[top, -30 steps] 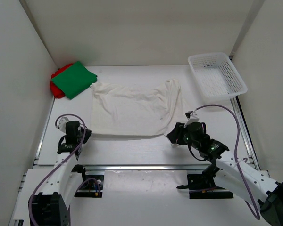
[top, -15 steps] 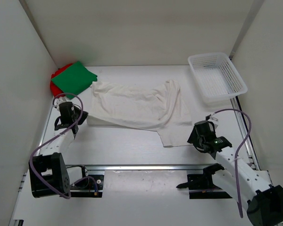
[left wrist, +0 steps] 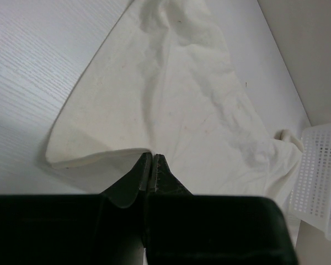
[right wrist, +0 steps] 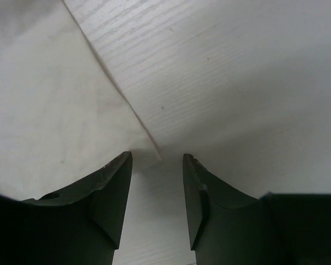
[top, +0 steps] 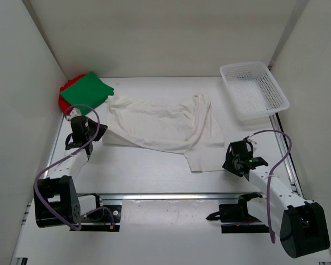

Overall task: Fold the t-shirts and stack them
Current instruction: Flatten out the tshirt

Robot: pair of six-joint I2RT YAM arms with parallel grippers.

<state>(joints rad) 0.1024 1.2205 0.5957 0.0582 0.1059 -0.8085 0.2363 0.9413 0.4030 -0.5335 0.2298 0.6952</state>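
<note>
Left fingers [left wrist: 133, 178] pressed together on white t-shirt [left wrist: 171, 105] corner; white mesh basket [left wrist: 320, 176] at right edge.

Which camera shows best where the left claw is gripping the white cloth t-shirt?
Left wrist: the left claw is shut on a folded edge of the white cloth t-shirt, seen close up. Top external shows the whole shirt, but the pinch is too small to see. Right wrist shows only another corner, before the open right claw.
</note>
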